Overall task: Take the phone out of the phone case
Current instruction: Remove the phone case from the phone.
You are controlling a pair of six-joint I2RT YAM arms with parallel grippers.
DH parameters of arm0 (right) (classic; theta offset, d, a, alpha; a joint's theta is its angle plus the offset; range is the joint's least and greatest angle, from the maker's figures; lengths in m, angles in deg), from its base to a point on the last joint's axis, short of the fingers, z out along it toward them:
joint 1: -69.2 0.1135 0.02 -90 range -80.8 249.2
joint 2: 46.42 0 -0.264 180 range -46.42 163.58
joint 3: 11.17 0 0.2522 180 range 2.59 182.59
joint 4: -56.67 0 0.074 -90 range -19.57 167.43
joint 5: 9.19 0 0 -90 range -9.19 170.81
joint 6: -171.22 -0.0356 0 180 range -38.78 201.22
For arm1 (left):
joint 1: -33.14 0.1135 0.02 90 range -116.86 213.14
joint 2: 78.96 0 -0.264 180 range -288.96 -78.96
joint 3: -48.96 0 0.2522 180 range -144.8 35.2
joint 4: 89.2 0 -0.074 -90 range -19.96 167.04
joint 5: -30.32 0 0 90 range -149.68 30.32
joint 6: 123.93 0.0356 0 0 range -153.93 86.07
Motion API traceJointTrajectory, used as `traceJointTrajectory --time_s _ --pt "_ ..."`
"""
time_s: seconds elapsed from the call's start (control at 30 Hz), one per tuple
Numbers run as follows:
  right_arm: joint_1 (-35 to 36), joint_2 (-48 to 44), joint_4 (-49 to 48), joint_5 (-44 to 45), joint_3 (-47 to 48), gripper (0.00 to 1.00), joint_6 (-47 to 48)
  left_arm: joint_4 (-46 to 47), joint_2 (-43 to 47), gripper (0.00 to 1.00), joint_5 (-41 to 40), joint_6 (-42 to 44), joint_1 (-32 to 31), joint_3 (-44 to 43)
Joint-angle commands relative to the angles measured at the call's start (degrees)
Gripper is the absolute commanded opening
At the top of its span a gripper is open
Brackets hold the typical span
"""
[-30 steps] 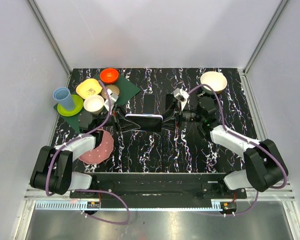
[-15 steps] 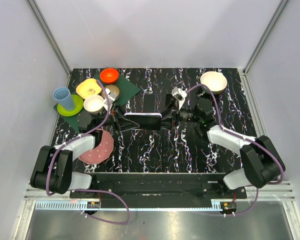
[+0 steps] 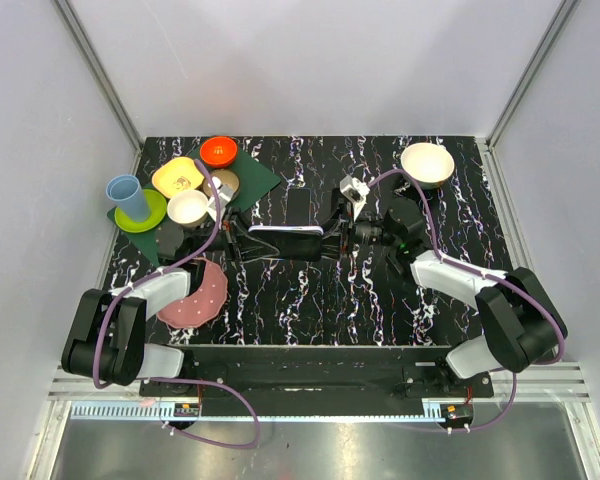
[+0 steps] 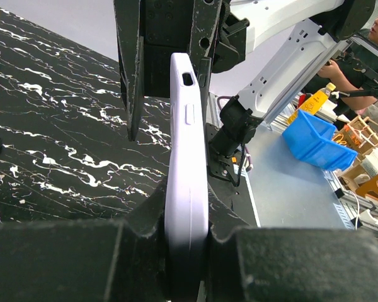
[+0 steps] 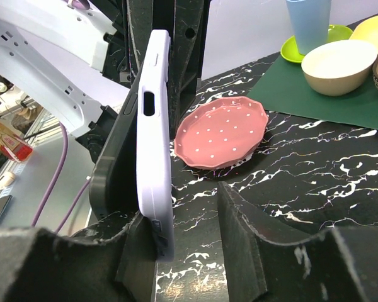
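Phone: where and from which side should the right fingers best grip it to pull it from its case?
Probably the end where the dark phone stands off the lilac phone case. Come endwise from the right, opposite the left gripper clamping the case; it stands on edge, so its flat faces suit the fingers.

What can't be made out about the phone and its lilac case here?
Top view: lilac silicone phone case too small to show how far the phone sits in it.
Left wrist view: left gripper covers the case's near end.
Right wrist view: right gripper hides its lower end.
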Motion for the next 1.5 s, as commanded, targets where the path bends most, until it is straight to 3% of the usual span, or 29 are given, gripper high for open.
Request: traceJointTrajectory --time_s 0.0,0.33,0.73,0.93,1.47 --pt "5.49 0.1 -5.66 -4.94 0.63 0.46 -1.1 9.51 -1.3 0.0 -13.59 3.26 -0.09 -2.32" --pt "6.46 1.33 -8.2 -4.77 0.54 0.45 -2.95 9.42 -1.56 0.0 -13.77 3.44 -0.09 -2.32" --pt "6.55 1.42 -7.94 -5.82 0.45 0.0 -3.12 8.45 -1.56 0.01 -13.59 3.61 -0.09 -2.76" --pt "6.55 1.51 -8.03 -6.53 0.45 0.0 -3.74 7.84 -1.91 0.06 -13.24 3.61 0.34 -3.02" --pt "4.7 1.07 -8.21 -5.03 0.1 0.0 -7.78 9.51 -2.09 0.37 -11.57 1.15 1.05 -3.46"
